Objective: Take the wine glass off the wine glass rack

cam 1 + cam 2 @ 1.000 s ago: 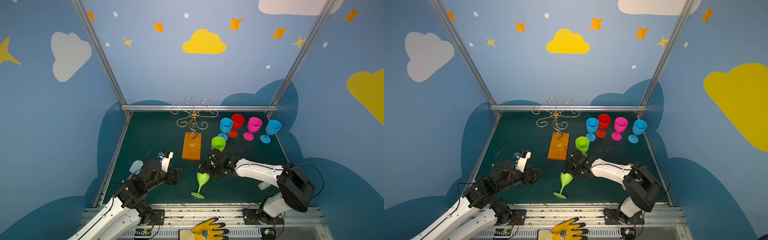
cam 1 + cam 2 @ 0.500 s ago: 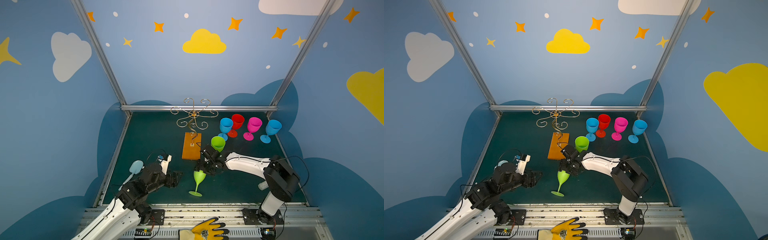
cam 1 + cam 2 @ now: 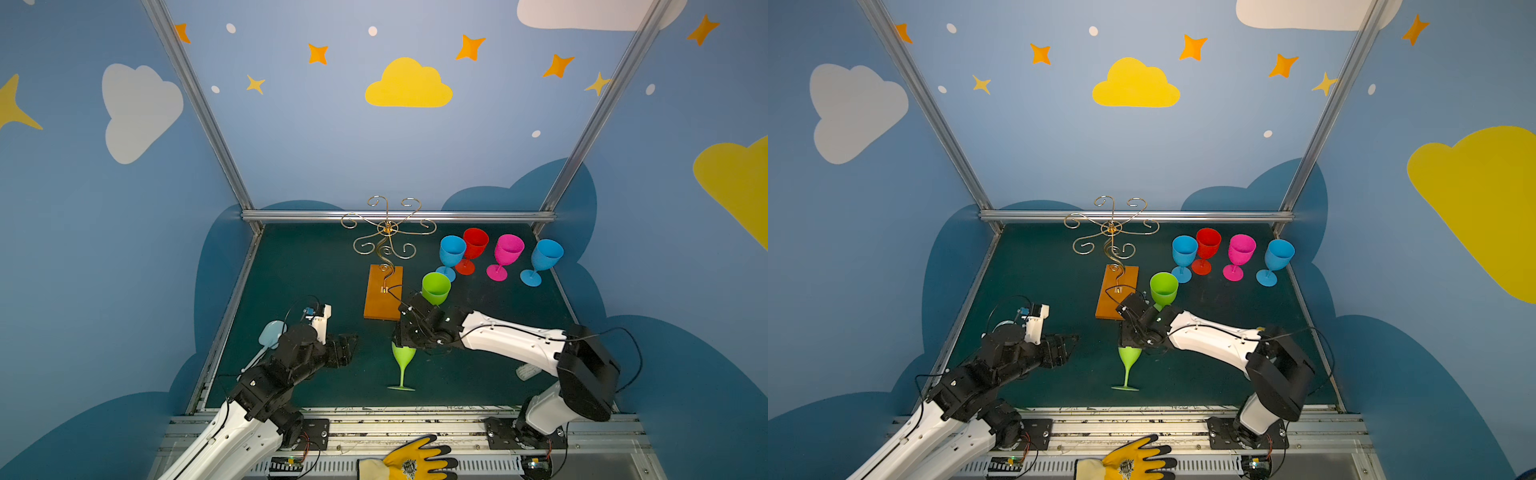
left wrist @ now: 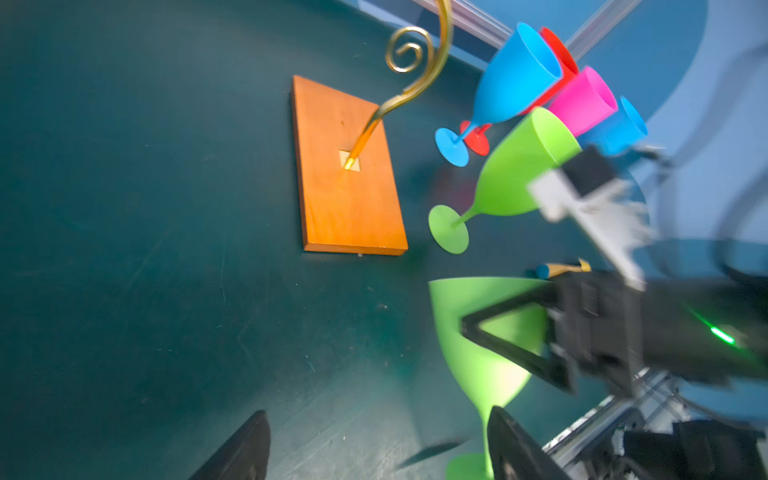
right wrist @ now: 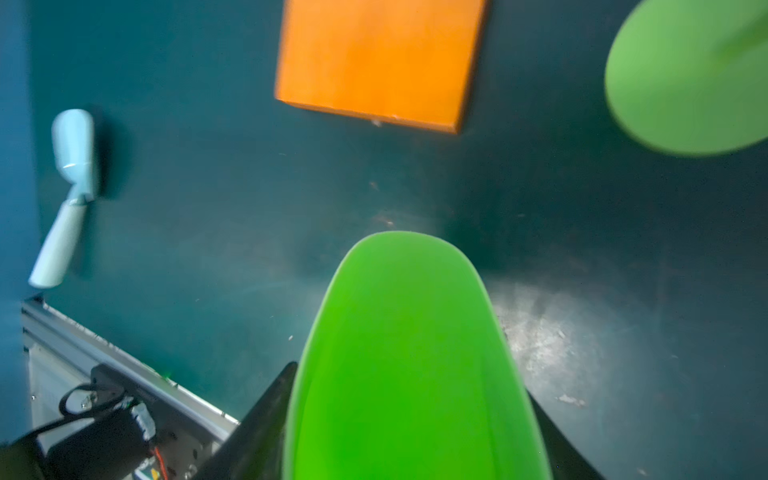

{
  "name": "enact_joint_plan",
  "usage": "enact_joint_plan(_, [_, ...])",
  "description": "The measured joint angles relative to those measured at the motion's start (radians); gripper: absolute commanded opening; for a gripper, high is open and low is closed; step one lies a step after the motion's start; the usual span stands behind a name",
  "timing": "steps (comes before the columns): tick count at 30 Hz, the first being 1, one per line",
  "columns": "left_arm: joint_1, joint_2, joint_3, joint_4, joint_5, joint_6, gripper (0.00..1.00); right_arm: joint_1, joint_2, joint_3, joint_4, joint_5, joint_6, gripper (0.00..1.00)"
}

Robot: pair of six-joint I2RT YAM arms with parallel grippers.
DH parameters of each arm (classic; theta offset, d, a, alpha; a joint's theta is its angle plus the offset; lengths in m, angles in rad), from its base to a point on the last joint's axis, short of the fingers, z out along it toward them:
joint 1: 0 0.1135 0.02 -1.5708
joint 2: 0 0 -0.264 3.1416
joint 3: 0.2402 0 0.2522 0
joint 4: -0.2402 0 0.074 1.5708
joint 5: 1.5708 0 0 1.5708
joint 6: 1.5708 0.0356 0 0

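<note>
Right, the lime-green plastic wine glass point(image 3: 402, 358) is off the gold wire rack point(image 3: 387, 227) and held tilted in the air just in front of its orange wooden base point(image 3: 382, 301). My right hand point(image 3: 407, 338) is clamped on the bowl. My left hand point(image 3: 349, 347) hangs spread and empty, front-left of the base.

Risks:
- The smooth tapered bowl could slip, or tip on its small foot at release.
- A second green glass point(image 3: 435, 287) sits tight by the base's right edge, so my wrist could clip it.

Free table point(image 3: 311, 282) left of the base; metal rail point(image 3: 374, 409) close in front.
</note>
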Motion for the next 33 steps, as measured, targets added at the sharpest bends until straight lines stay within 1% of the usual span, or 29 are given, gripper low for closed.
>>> enact_joint_plan(3, [0.117,0.09,0.026,0.04,0.144,-0.045,0.78,0.031,-0.106,-0.037,0.027,0.071,-0.066,0.45])
enact_joint_plan(6, [0.208,0.159,0.055,0.087,0.287,-0.082,0.78,0.048,-0.195,-0.099,0.063,0.124,-0.134,0.44])
enact_joint_plan(9, [0.24,0.228,0.139,0.117,0.41,-0.097,0.78,0.064,-0.245,-0.138,0.087,0.185,-0.209,0.43])
enact_joint_plan(12, [0.241,0.294,0.234,0.166,0.525,-0.101,0.77,0.096,-0.275,-0.168,0.143,0.241,-0.302,0.43])
enact_joint_plan(15, [0.241,0.348,0.291,0.188,0.611,-0.097,0.75,0.129,-0.298,-0.204,0.211,0.279,-0.396,0.43])
enact_joint_plan(18, [0.238,0.401,0.314,0.181,0.673,-0.081,0.74,0.151,-0.319,-0.243,0.28,0.3,-0.47,0.43])
enact_joint_plan(22, [0.218,0.463,0.32,0.146,0.712,-0.044,0.73,0.162,-0.336,-0.277,0.348,0.303,-0.552,0.43])
enact_joint_plan(29, [0.124,0.56,0.333,0.096,0.729,0.021,0.7,0.177,-0.342,-0.285,0.432,0.287,-0.652,0.42])
enact_joint_plan(33, [0.108,0.585,0.336,0.074,0.723,0.044,0.7,0.193,-0.337,-0.285,0.45,0.28,-0.69,0.41])
